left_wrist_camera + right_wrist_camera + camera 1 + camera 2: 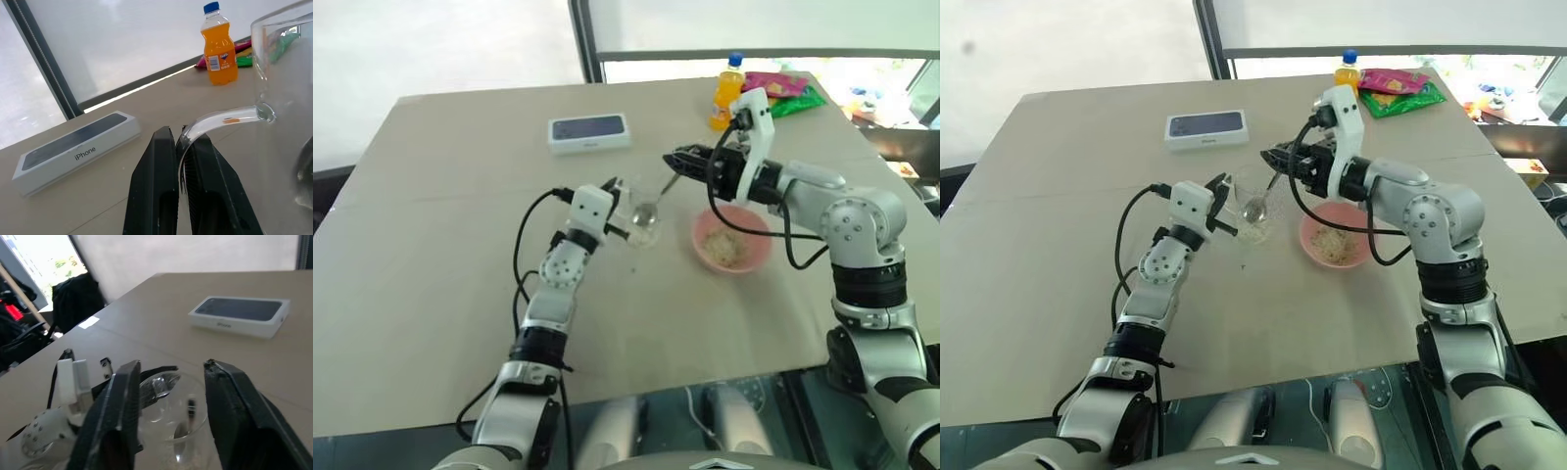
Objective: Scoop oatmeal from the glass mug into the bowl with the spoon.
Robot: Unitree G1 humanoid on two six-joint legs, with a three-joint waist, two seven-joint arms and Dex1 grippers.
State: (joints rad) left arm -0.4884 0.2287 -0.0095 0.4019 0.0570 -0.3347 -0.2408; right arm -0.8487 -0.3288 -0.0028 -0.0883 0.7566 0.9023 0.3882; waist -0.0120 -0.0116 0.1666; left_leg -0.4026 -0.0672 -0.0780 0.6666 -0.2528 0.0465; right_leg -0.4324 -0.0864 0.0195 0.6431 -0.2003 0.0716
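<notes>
**Spoon left standing in the mug**

Left gripper (pixel 178 171) pinches the mug (pixel 642 211) by its handle on the bench (pixel 440 294). Right gripper (pixel 171 396) has jaws spread just above the rim; spoon (pixel 654 203) leans inside, free. Bowl (pixel 731 238) beside it already holds oatmeal (pixel 724 247). Regrip the spoon high, keep the mug steady

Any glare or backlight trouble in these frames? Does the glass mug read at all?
Left eye view: the window band behind the table is blown out white; the glass mug nearly vanishes against the tabletop, and the spoon inside marks it. Left wrist view: strong backlight, with bright highlights on the mug handle pinched in the left hand. Right wrist view: the window corner is overexposed, and the open right hand looks dark.
</notes>
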